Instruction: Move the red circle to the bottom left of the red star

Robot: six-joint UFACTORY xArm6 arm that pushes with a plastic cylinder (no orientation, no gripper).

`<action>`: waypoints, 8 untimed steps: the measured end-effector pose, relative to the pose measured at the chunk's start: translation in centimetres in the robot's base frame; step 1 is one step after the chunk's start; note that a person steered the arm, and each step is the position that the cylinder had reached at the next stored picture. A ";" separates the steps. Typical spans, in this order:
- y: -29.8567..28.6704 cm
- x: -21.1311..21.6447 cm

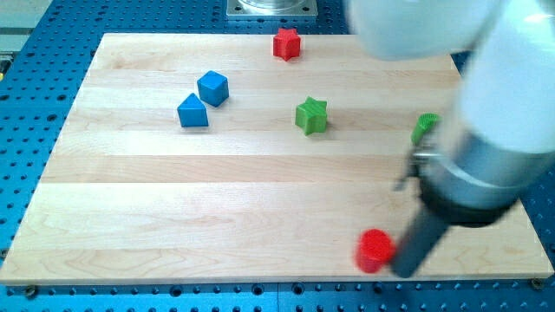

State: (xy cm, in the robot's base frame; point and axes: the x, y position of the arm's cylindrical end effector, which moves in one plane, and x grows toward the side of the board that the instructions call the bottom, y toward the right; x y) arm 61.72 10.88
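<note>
The red circle [375, 250] lies near the view's bottom edge of the wooden board, right of centre. My tip [404, 270] is at the circle's right side, touching or almost touching it. The red star [286, 43] sits at the view's top edge, near the middle, far from the circle. The blurred arm body fills the view's right side above the rod.
A blue cube [212, 87] and a blue triangular block [192, 112] sit at the upper left. A green star [311, 115] lies near the centre. A green block [425, 127] at the right is partly hidden by the arm. The board edge [260, 282] runs close below the circle.
</note>
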 end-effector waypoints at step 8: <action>-26.4 -9.8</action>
State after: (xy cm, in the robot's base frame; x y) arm 51.92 -15.55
